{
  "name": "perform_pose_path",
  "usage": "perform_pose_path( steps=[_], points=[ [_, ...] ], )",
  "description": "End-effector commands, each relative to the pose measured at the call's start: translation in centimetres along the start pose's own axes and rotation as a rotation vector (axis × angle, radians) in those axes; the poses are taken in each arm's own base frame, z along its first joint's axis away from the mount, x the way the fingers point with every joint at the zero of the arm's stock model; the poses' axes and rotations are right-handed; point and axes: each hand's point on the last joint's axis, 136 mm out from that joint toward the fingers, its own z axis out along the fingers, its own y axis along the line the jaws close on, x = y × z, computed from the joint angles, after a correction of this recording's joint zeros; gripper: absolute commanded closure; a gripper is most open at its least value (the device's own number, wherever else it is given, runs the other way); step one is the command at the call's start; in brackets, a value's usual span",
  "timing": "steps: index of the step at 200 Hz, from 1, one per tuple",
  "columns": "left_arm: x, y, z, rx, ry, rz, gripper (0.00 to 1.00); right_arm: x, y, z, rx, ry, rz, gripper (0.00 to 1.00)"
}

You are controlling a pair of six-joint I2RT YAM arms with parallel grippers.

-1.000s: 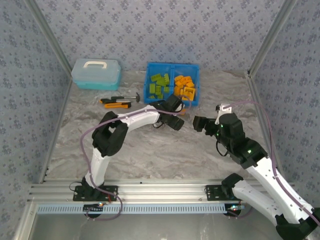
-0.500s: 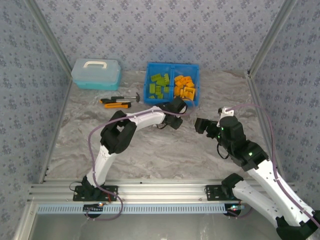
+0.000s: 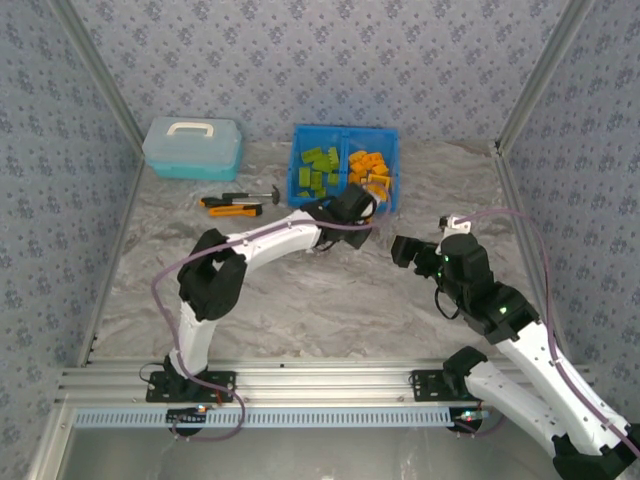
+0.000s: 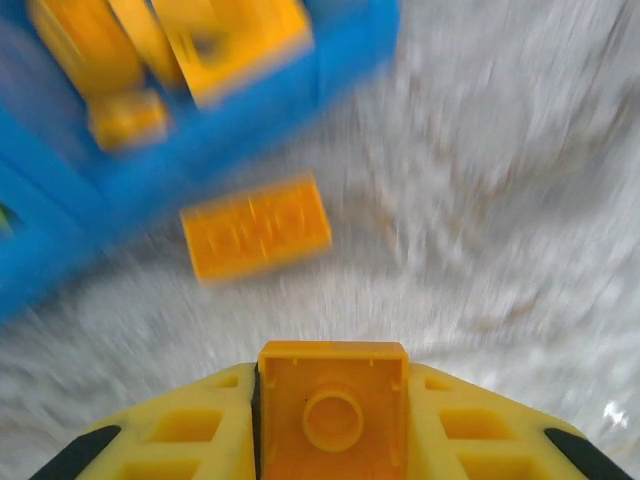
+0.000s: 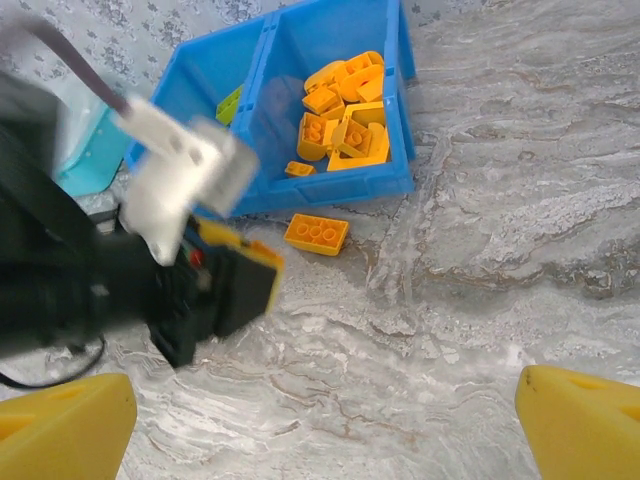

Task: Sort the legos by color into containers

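The left end effector is clamped on a small orange brick. Its yellow fingers press against both sides, and a round boss shows on the face of the brick turned toward the wrist camera. That wrist view is blurred.

Just ahead of it a loose orange brick lies flat on the marbled worktop, studs down. It sits just outside the near wall of the blue bin.

Beyond that wall, the compartment straight in front of the left end effector holds the heap of orange legos. The compartment on the other side of the divider, to its left, holds the green legos.

Further left on the worktop lies an orange-and-black utility knife. Past the knife, toward the back corner, stands a pale teal box with a white handle.

The right end effector hangs over bare worktop to the right of the left one and nearer the robot's bases, apart from it. Its fingers are spread wide with nothing between them. In its wrist view the bin's front wall and the loose brick lie ahead, with the left arm blurred off to one side.
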Motion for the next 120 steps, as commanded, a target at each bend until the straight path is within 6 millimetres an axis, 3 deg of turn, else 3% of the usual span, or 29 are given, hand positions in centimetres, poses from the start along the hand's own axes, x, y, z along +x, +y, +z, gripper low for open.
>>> perform_pose_path(
  steps=[1,19,52,76,97,120],
  points=[
    [-7.4,2.2,-2.5,-0.068,-0.184,-0.004,0.69,0.3,-0.7,0.0,0.026,-0.006,0.02,0.0],
    [-10.4,3.8,-1.1,-0.086,-0.225,-0.037,0.69,0.4,-0.6,0.1,0.024,-0.002,0.025,0.0],
    [-13.4,6.3,3.1,-0.083,-0.27,-0.101,0.69,1.0,-0.6,0.3,0.018,0.014,0.032,0.0],
    [-13.8,8.0,6.1,-0.105,-0.275,-0.12,0.68,1.7,-0.5,0.7,0.004,0.032,0.036,0.0],
    [-12.9,9.1,8.5,-0.109,-0.259,-0.143,0.66,2.1,-0.5,1.0,0.001,0.04,0.038,0.0],
    [-12.9,8.8,8.8,-0.084,-0.261,-0.139,0.58,2.4,-0.5,1.3,-0.001,0.046,0.035,0.0]
  ],
)
